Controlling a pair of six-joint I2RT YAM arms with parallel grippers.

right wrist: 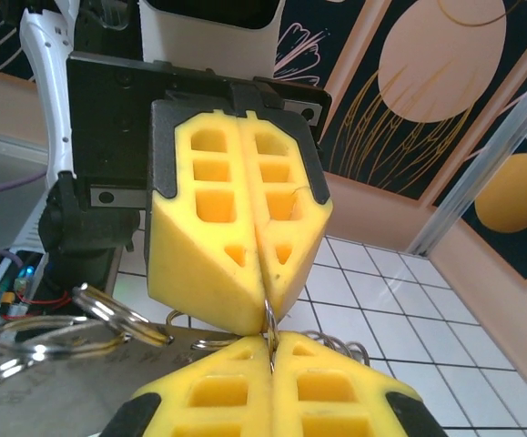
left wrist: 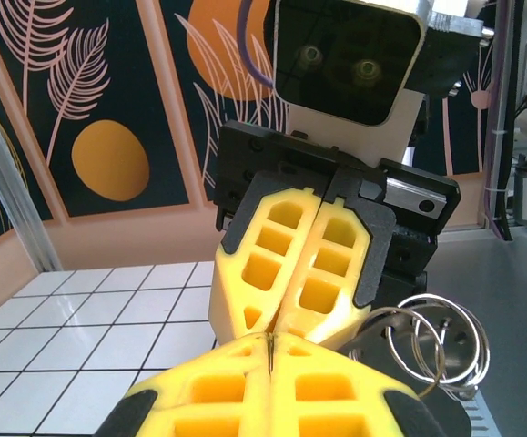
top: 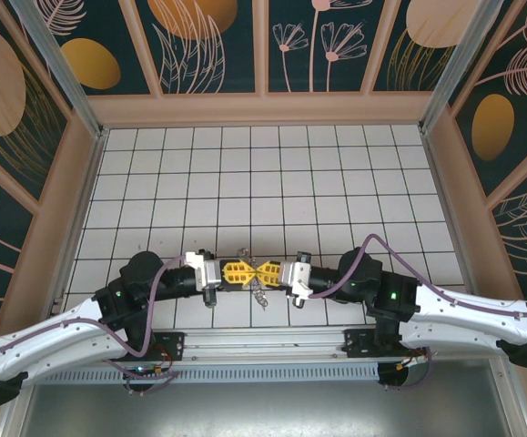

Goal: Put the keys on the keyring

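1. The left gripper is fully closed. Its two yellow fingers are pressed together with no gap along the seam.
2. The right gripper is closed just as tightly and faces the left one tip to tip, so the two pairs of tips touch.
3. In the right wrist view a thin wire loop runs from the seam of the left tips straight into the seam of the right tips. Both grippers appear to pinch it.
4. That loop belongs to the keyring, a single silver bunch hanging just under the meeting point.
5. Counted in the bunch are at least two large split rings, which overlap each other, and one short string of small links. The exact number of links is too fine to tell.
6. The bunch hangs over the white tiles, short of the near edge of the desk, about midway along that edge.
7. There are two arms. The left arm comes in from the near left corner and the right arm from the near right corner.
8. Each arm bends at the elbow, and the wrists lie level, in line with each other along the near edge.
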